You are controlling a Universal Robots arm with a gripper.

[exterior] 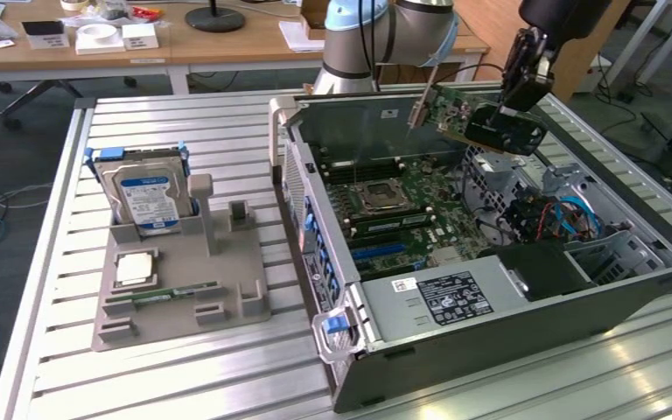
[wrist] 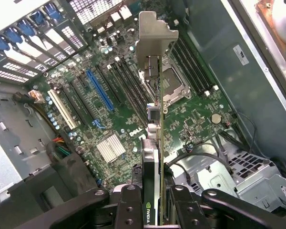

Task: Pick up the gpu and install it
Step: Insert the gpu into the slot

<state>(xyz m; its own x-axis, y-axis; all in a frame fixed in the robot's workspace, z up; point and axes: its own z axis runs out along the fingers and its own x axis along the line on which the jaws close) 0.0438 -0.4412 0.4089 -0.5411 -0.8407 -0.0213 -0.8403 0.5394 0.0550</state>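
- Looking from the exterior view, we saw the gpu [exterior: 467, 118] hanging in the air above the open computer case [exterior: 523, 324]. It sat toward the exterior view's right, clear of the case walls and well above the motherboard [exterior: 388, 206].
- The gripper [exterior: 509, 112] was clamped on the gpu's dark upper part, and the gpu hung tilted, with open room beneath it down to the board.
- On the slatted table [exterior: 196, 385], the grey holder [exterior: 178, 302] with the hard drive [exterior: 147, 197] stood well apart from the case.
- Through the wrist view, we saw the gpu [wrist: 154, 143] edge-on, thin and dark with a green edge. It was pinched between the fingers [wrist: 128, 210] of the gripper [wrist: 155, 210].
- Its silver bracket [wrist: 156, 33] pointed away from the wrist. It hung over the board between the blue slot [wrist: 100, 90] and the processor socket [wrist: 174, 83], touching neither.
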